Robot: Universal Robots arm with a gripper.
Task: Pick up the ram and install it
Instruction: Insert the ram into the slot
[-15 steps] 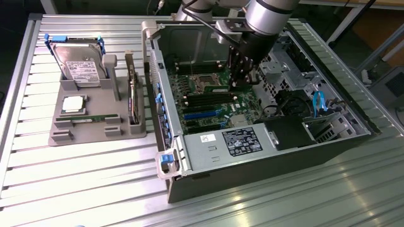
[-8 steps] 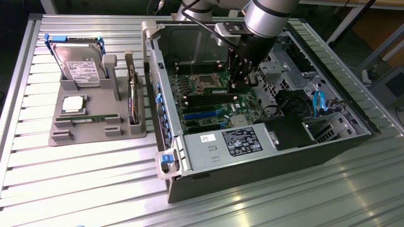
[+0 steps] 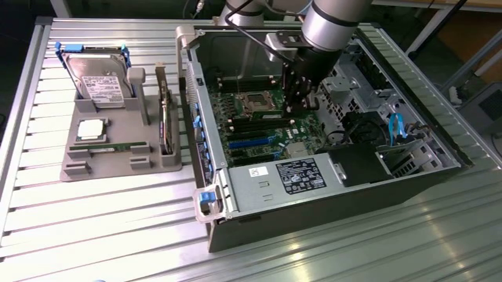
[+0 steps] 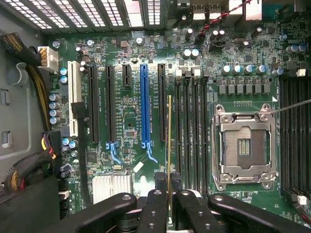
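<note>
Step in hand: install phase. Pick-up looks done; arm is down inside the open PC case (image 3: 345,194), over the motherboard (image 3: 271,132).

Gripper (image 4: 169,196): clenched on the ram (image 4: 168,145). In the wrist view the stick is seen edge-on, a thin gold-green line running out from between the fingers (image 4: 187,201), pinched at its near end. In the exterior view the gripper (image 3: 300,106) hangs just above the board, beside the CPU socket (image 3: 255,101), on the exterior view's right of it.

Where the ram sits rel. to CPU socket (image 4: 245,145): between the socket and the blue PCIe slot (image 4: 144,107), on the slot side of the bank of dark DIMM slots (image 4: 187,131) flanking the socket. Edge appears near-parallel w/ the DIMM slots but offset toward the PCIe side, not yet over one. Can't tell how far above the board it is; not seated, by my read.

Next move calls for (judgement): lateral shift toward the socket until stick lines up w/ a DIMM slot, keep it parallel and upright, notch matched, then straight press. Any skew risks a jam.

Parts tray (image 3: 117,141) lies well apart from the socket, outside the case; it holds a hard drive (image 3: 98,79), a silver processor chip (image 3: 90,129) and another green stick (image 3: 117,147).
</note>
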